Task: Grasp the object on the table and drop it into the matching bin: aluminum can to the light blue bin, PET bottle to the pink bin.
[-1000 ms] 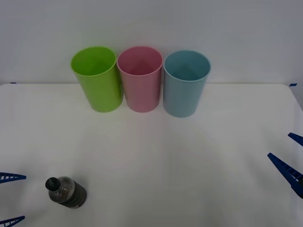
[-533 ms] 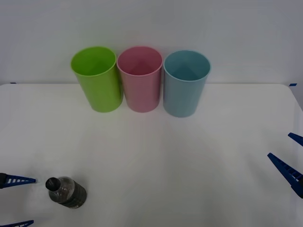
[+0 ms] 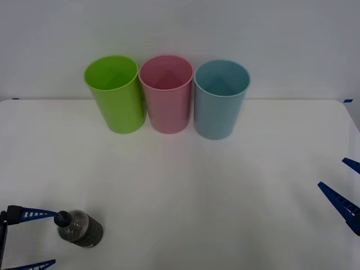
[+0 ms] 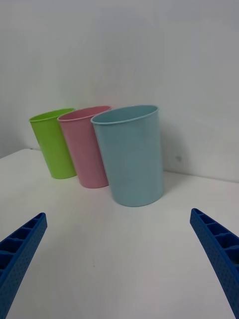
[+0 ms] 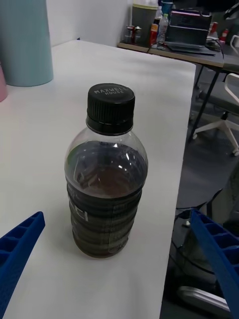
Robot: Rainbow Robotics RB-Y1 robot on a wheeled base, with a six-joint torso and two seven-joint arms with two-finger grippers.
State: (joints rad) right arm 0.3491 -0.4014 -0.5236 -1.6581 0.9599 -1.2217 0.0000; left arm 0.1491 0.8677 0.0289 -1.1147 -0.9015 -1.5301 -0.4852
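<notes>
Upright near the front-left corner of the table [image 3: 185, 185], the PET bottle [image 3: 80, 228] stands with its black cap [image 5: 110, 107] on and its dark label band [image 5: 102, 224] around the lower body. It lies just ahead of the left gripper [image 3: 35, 238], whose blue ribbed fingers [image 3: 34, 214] are spread wide apart and hold nothing; one fingertip reaches almost to the cap, with the bottle's body just beyond the open jaws. From the left wrist view the bottle sits centred between the two fingers. Well beyond the left gripper, along the far edge of the table, three bins stand upright in a row, close together: a lime green bin [image 3: 115, 93], the pink bin [image 3: 166, 93] and the light blue bin [image 3: 220, 98]. At the table's right edge the right gripper [image 3: 344, 185] hangs released, fingers [image 4: 20, 249] parted and empty, facing the light blue bin from well apart.
</notes>
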